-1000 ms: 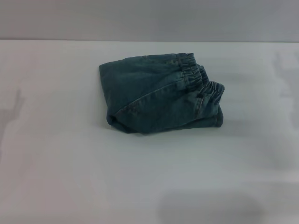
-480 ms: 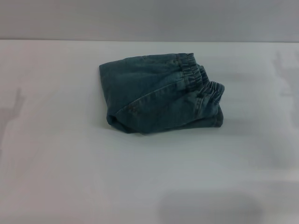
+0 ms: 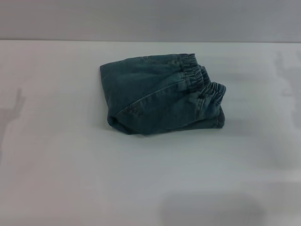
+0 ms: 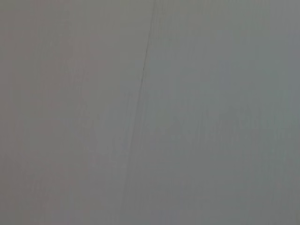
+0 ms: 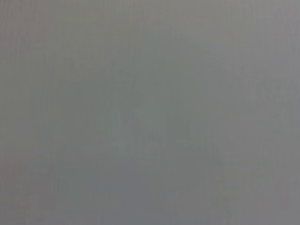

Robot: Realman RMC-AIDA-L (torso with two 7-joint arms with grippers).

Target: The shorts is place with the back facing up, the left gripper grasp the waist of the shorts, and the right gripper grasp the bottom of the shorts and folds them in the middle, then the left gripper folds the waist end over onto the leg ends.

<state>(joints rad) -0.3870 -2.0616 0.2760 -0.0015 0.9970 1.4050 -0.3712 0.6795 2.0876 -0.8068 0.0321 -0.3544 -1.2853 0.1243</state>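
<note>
White bench [image 3: 70, 165] fills our head view, a grey wall behind it. On it, mid-bench toward the far edge, we see the shorts [image 3: 155, 96] folded into a compact bundle, the waist of the shorts [image 3: 200, 80] lying on top at the right. Neither end effector appears, so we cannot tell their state; both wrist views show only plain grey.

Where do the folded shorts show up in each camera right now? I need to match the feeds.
Head view: the shorts lie folded at centre on the white table, elastic waist toward the robot's right.
Left wrist view: not in it; only a plain grey surface.
Right wrist view: not in it; plain grey.
Shared landmark: none.
</note>
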